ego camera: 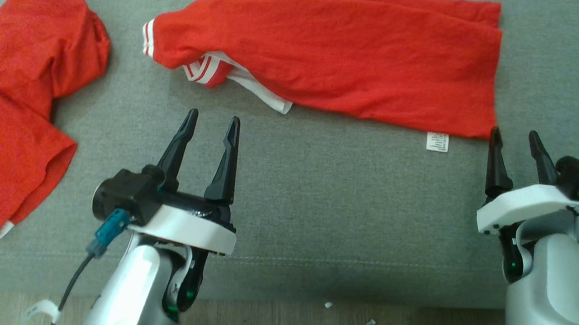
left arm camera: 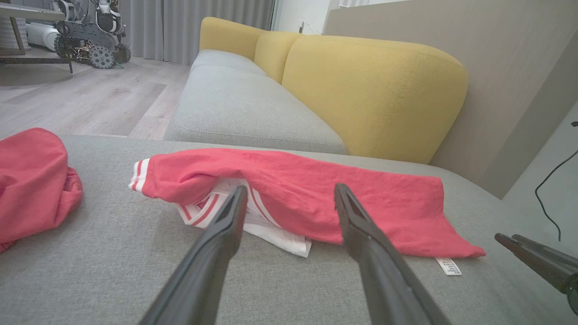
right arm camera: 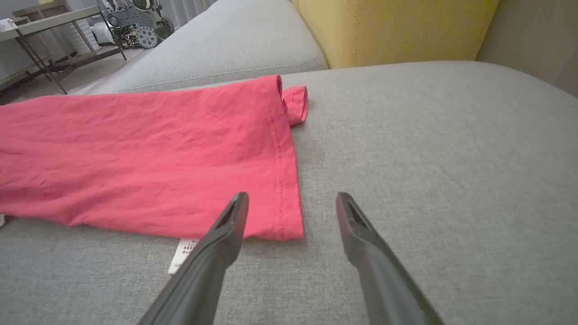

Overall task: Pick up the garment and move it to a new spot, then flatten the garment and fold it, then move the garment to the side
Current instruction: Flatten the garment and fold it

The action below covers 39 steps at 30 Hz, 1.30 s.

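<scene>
A red garment (ego camera: 346,55) with white-striped trim lies folded lengthwise across the far half of the grey cushion (ego camera: 317,199); it also appears in the left wrist view (left arm camera: 316,198) and the right wrist view (right arm camera: 149,153). Its white care label (ego camera: 437,142) sticks out at the near right corner. My left gripper (ego camera: 212,118) is open and empty, hovering just short of the garment's striped collar end (ego camera: 209,69). My right gripper (ego camera: 515,137) is open and empty, its fingertips (right arm camera: 235,207) right at the garment's near right corner.
A second red garment (ego camera: 17,95) lies crumpled at the cushion's left. The cushion's front edge and wooden floor (ego camera: 309,324) run along the bottom. Beyond the cushion sit a yellow sofa back (left arm camera: 370,90) and another robot (left arm camera: 90,31) on the floor.
</scene>
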### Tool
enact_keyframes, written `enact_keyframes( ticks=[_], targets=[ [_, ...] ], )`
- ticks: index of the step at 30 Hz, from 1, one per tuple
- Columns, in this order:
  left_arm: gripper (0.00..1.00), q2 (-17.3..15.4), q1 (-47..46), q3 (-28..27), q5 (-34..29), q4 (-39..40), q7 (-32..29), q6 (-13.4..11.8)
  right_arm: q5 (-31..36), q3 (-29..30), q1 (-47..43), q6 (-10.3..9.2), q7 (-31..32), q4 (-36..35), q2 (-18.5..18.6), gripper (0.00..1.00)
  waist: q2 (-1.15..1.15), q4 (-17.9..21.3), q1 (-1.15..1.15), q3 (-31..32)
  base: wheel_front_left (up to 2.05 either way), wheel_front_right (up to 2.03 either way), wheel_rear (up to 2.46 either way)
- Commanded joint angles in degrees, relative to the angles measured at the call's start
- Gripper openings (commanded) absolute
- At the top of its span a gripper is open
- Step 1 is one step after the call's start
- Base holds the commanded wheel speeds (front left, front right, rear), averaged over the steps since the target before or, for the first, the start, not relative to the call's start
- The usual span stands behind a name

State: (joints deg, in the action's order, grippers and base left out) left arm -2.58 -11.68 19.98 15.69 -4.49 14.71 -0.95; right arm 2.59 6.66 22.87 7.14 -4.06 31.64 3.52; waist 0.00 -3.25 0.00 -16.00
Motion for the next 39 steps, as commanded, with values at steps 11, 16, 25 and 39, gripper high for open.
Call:
enact_keyframes(
  ticks=[11, 16, 25, 39],
  targets=[
    [1.0, -0.3, -3.9, -1.0, -0.9, 1.4, 0.3, 0.3, -6.9, -0.4, 5.6, 0.35, 0.6, 5.9, -0.6, 1.0, 0.0, -2.2, 0.0, -3.5, 0.0, 0.0, 0.0],
    [1.0, -0.3, -4.5, -0.9, -1.1, 1.1, 0.3, 0.3, -8.1, -1.7, 7.3, 0.35, 0.6, 9.7, -0.6, 0.0, 0.0, -2.6, 0.0, -3.8, 0.0, 0.0, 0.0],
    [1.0, -0.3, -3.0, -2.3, -1.5, 0.3, 0.3, 0.2, -6.2, -5.6, 7.6, 0.35, -3.6, 7.8, -0.6, 0.0, 0.0, -0.2, 0.0, 0.6, 0.0, 0.0, 0.0],
    [1.0, -0.3, 4.0, -7.1, -1.2, 0.4, 0.3, 0.2, -10.0, -17.1, -3.0, 0.35, 7.1, -22.6, 2.4, 0.0, 0.0, 7.5, 0.0, 12.7, 0.0, 0.0, 0.0]
  ],
)
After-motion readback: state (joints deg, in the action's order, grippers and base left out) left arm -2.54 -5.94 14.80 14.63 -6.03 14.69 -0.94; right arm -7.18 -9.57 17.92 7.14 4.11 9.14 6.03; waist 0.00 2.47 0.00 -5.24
